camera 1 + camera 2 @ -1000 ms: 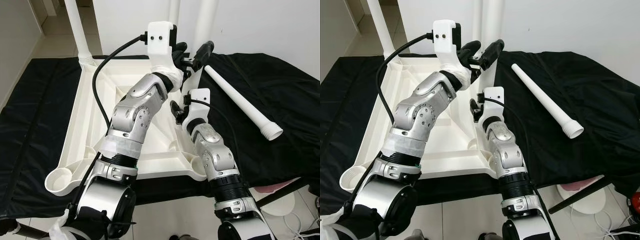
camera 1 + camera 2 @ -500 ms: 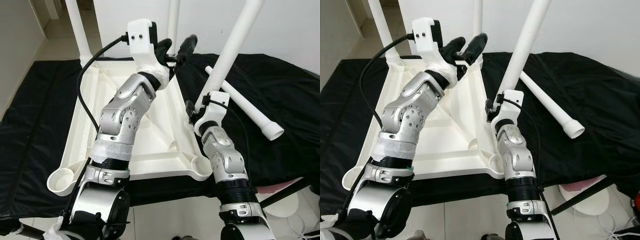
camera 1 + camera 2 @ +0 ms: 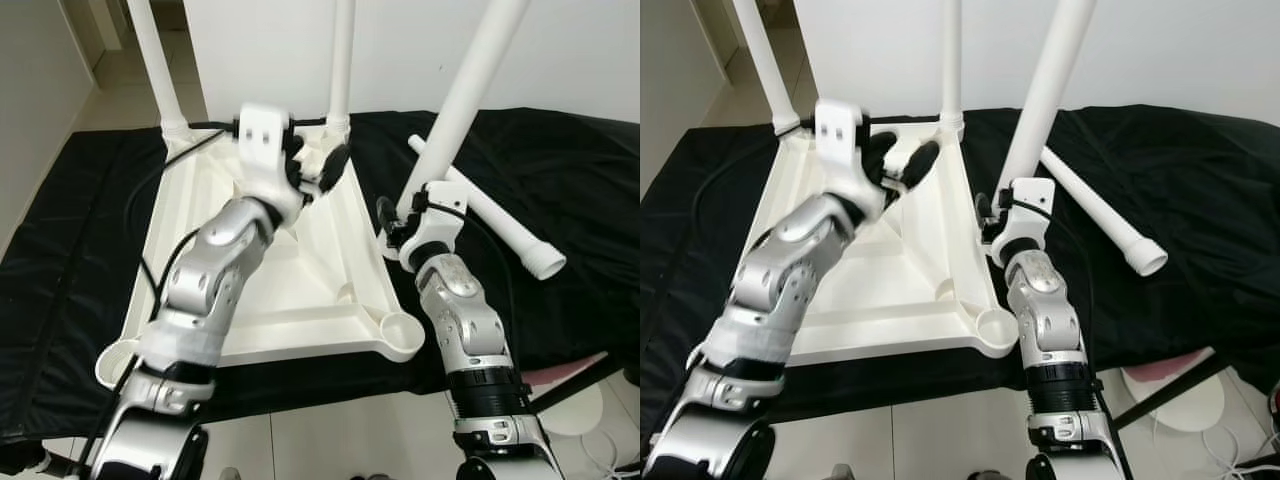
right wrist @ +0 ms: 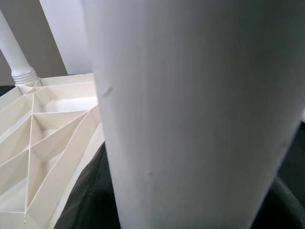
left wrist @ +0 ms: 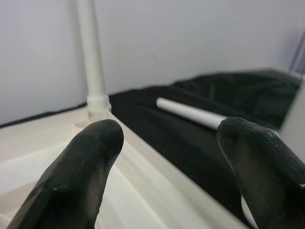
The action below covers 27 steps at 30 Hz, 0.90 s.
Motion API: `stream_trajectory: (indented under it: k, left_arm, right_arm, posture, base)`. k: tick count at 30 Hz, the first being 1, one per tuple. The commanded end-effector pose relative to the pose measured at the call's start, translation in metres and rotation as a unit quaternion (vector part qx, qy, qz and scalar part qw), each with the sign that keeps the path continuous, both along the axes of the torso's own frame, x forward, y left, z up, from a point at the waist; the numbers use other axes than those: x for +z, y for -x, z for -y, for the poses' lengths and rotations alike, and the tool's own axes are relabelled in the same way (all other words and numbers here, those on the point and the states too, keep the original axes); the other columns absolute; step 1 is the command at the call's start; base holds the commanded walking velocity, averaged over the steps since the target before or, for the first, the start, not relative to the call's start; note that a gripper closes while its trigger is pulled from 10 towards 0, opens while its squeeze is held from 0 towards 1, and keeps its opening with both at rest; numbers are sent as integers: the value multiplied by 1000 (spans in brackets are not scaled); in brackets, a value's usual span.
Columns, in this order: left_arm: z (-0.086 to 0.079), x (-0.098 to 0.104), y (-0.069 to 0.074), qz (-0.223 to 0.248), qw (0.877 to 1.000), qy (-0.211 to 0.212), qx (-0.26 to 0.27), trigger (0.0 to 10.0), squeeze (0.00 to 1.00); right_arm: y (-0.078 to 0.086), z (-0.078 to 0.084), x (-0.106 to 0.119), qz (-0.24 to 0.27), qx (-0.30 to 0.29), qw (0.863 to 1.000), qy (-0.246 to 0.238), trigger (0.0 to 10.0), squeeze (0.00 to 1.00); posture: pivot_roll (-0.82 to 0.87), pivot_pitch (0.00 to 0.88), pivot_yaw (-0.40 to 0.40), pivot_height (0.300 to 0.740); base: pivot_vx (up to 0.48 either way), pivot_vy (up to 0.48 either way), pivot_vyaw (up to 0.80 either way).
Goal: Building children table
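Your right gripper (image 3: 392, 222) is clenched on a white leg (image 3: 462, 98), held tilted just right of the upturned tabletop (image 3: 300, 290). Your left gripper (image 3: 318, 165) hovers released above the far edge. Stand the leg vertical over the near right socket (image 3: 403, 329) before lowering and twisting. The left wrist view shows a spare leg (image 5: 190, 113) on the black cloth (image 3: 570, 190); the right wrist view shows the tabletop's ribs.

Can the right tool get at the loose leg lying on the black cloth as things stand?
Probably not: the right tool is shut on an upright leg. The loose leg lies unobstructed on the cloth just beyond.
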<state>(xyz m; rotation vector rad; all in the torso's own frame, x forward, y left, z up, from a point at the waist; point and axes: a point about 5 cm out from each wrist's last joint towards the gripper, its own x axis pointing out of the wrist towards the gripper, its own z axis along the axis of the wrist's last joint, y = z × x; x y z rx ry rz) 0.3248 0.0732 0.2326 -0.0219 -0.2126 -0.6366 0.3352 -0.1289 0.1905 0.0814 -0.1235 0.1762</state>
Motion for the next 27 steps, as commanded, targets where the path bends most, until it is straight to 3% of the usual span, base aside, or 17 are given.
stream_trajectory:
  k: [1, 4, 6, 9, 12, 14, 20, 27]
  left_arm:
    - [15, -5, 17, 18, 982, -55, -179, 10000, 0]
    - [14, -14, 22, 8, 976, -82, -202, 10000, 0]
    - [11, -34, 31, -22, 962, -128, -239, 10000, 0]
    - [8, -45, 37, -40, 953, -154, -259, 10000, 0]
    - [7, -48, 39, -43, 950, -162, -264, 10000, 0]
    - [5, -56, 49, -68, 938, -171, -292, 10000, 0]
    - [0, -71, 67, -103, 923, -183, -321, 10000, 0]
    - [-3, -85, 73, -114, 912, -217, -329, 10000, 0]
  right_arm:
    - [2, -2, 3, 14, 10, 1000, 9, 10000, 0]
    - [2, -3, 3, 16, 13, 1000, 16, 10000, 0]
    - [2, -3, 3, 17, 13, 1000, 23, 10000, 0]
    - [1, -2, 4, 18, 12, 999, 26, 10000, 0]
    - [1, -1, 4, 19, 11, 999, 27, 10000, 0]
    - [-1, 1, 5, 19, 5, 999, 31, 10000, 0]
    - [0, 6, 5, 18, -5, 999, 37, 10000, 0]
    - [0, 7, 4, 16, -6, 999, 43, 10000, 0]
  posture:
    - [37, 43, 12, 740]
    - [37, 44, 11, 740]
    - [40, 45, 6, 740]
    - [42, 46, 5, 740]
    - [42, 46, 5, 740]
    - [41, 53, 6, 740]
    - [37, 60, 5, 740]
    - [37, 63, 0, 740]
  base:
    - [0, 0, 0]
    - [0, 0, 0]
    - [0, 0, 0]
    - [0, 0, 0]
    - [0, 0, 0]
    - [0, 0, 0]
    - [0, 0, 0]
    - [0, 0, 0]
